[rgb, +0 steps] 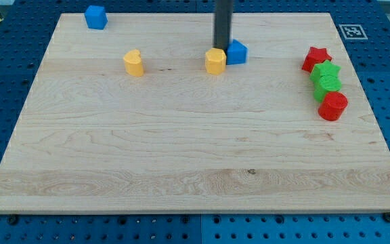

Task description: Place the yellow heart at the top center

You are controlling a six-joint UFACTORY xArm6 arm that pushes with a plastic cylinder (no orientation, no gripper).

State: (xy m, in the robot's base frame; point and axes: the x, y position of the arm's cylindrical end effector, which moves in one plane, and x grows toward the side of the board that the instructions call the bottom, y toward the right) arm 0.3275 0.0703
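My tip [222,46] has no jaws; it sits just behind the yellow hexagon [215,61]. The yellow heart [134,62] lies well left; I'd circle left of it, then push right and far.

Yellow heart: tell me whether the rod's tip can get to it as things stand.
Probably yes. My tip sits just behind the yellow hexagon and blue block; the yellow heart lies to the view's left with bare board between.

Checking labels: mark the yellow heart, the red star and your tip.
yellow heart [134,63], camera view, front face.
red star [315,58], camera view, top face.
my tip [223,46], camera view, rod's lower end.
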